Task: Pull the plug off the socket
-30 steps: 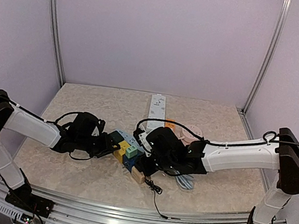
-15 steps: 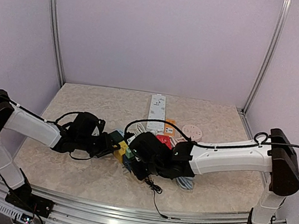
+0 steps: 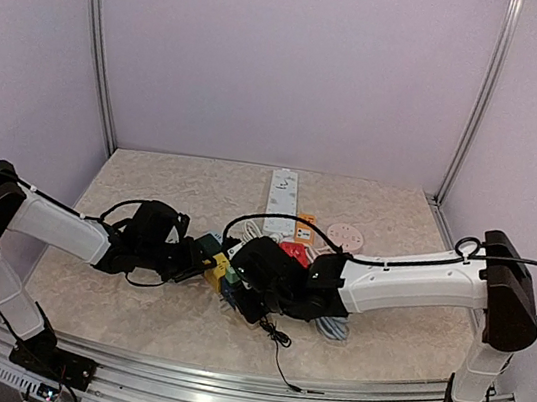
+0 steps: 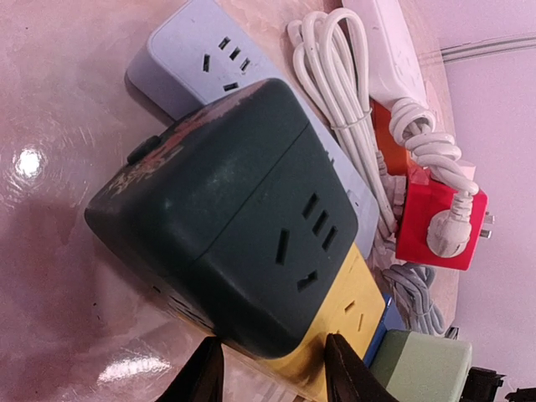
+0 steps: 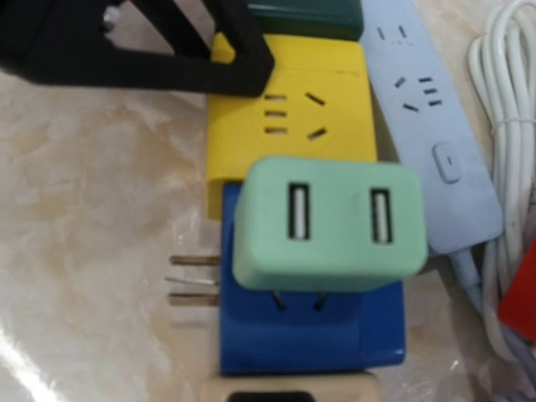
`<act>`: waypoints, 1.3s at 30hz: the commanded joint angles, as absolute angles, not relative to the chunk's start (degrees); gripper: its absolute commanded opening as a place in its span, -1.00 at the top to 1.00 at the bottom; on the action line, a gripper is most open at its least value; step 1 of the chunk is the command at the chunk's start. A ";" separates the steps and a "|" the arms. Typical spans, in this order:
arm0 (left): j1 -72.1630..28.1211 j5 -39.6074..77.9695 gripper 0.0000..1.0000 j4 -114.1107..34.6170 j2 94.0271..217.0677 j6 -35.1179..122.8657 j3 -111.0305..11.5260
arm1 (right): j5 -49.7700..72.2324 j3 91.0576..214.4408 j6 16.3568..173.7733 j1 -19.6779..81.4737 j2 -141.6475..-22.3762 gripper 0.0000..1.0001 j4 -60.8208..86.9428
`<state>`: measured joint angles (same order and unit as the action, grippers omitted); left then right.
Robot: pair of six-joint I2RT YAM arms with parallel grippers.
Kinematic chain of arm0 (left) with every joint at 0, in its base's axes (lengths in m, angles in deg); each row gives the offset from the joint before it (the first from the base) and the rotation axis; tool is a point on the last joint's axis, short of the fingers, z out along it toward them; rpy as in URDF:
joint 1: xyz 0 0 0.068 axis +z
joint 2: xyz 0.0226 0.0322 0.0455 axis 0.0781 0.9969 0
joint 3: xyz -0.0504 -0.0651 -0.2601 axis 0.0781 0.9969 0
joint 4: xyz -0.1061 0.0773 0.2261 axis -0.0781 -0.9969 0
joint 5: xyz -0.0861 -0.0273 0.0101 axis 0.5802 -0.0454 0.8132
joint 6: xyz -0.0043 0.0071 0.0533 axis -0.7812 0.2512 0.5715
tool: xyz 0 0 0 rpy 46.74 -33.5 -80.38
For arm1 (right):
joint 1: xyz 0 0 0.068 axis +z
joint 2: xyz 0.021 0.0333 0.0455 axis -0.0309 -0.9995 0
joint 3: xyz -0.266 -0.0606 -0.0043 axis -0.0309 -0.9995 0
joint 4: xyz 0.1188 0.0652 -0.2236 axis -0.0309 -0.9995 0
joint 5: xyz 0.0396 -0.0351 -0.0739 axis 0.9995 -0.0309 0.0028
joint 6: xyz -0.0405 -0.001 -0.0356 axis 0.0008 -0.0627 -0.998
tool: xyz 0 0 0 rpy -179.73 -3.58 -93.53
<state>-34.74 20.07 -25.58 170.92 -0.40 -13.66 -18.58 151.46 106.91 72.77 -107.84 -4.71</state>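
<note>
Seemingly, green plug (image 5: 327, 222) sits beneath right claw (image 3: 238, 288).

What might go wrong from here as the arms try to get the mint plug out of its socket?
1. The left gripper grips at the yellow cube, not the blue cube that carries the mint plug. A pull may part the cubes instead.
2. The right gripper is partly shut and not around the plug. Closing in like that would probably just shove the stack.
3. The white cable lies close by and could snag.
</note>
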 commanded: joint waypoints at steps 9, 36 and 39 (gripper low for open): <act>-36.13 19.97 0.21 -33.15 173.39 1.79 -13.60 | 3.32 141.25 112.95 65.10 -103.02 1.00 11.50; -36.21 19.49 0.21 -34.17 173.31 2.10 -14.23 | -17.90 155.02 106.29 71.42 -110.86 1.00 -8.03; -36.21 19.40 0.21 -34.29 173.24 2.03 -14.23 | -21.72 157.34 105.68 72.49 -112.57 1.00 -10.86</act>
